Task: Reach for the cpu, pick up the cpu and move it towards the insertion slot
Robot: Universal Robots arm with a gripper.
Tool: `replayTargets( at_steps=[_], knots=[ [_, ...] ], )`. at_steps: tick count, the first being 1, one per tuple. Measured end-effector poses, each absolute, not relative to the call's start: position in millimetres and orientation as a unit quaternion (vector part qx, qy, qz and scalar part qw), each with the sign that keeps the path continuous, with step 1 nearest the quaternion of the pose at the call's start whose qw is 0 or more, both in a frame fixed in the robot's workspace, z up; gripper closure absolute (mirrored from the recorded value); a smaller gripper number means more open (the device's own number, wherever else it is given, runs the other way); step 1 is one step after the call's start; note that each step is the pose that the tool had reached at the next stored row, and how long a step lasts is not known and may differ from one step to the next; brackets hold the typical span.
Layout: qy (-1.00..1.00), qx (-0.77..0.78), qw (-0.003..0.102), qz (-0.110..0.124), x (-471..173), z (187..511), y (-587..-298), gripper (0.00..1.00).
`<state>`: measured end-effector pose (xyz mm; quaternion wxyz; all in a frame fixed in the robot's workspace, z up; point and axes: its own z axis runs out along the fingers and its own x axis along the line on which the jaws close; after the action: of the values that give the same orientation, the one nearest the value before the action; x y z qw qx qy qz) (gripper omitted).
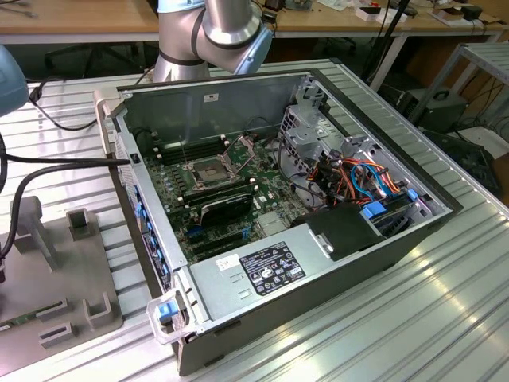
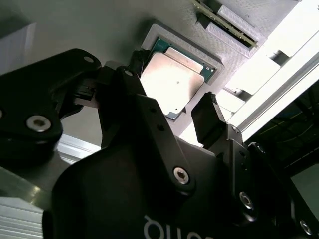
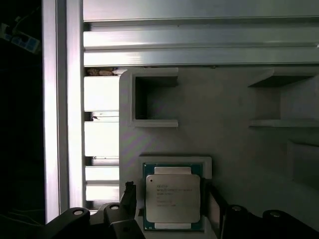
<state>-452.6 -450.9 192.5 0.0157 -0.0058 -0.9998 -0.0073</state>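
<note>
The ribbed metal bench carries an open computer case in the middle of the exterior view. The arm is cut off by that view's upper edge. At the exterior view's left lies a grey tray with raised blocks, partly cut off by the frame edge.

Inside the case, left of centre, sits the slot, its dark middle bare and its hinged plate tilted up just behind it. Nearer the camera, a white-and-black label on the metal box carries print that cannot be made out.

In both wrist views the cpu lies flat in a square nest on the tray, pale metal face up with a green border around it (well apart from the slot, then). Faint lines of print cross its face; I cannot read them.

The tool straddles the cpu with its jaws wide. One of the black fingers stands on each side, and a gap shows between finger and chip. The tool's own body hides the nest's near edge in the second wrist view.
</note>
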Motion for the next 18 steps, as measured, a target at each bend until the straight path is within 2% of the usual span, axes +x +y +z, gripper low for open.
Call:
replayTargets(
  at_steps=[18],
  knots=[
    [-1.0,-0.013,0.015,-0.005,-451.0,186.9,-447.8,0.34]
  ],
)
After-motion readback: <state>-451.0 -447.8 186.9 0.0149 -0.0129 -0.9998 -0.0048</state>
